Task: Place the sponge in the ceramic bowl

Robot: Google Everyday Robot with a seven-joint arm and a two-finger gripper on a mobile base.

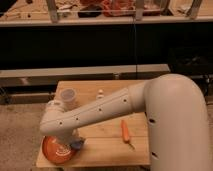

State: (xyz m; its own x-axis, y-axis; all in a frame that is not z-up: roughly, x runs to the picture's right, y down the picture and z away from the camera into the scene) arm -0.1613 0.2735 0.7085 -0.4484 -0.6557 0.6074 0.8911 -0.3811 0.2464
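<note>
Claw seen clamped on sponge, held at right rim of bowl, table front edge just below, cup behind, carrot well right, bare wood between.

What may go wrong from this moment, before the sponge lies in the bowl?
1. The tool, shut on the sponge, is over the right rim of the bowl; released here, the sponge might drop onto the table.
2. The bowl sits at the table's front-left corner; a push from the tool might slide it off.
3. The arm passes close by the cup; a swing might knock it.
</note>
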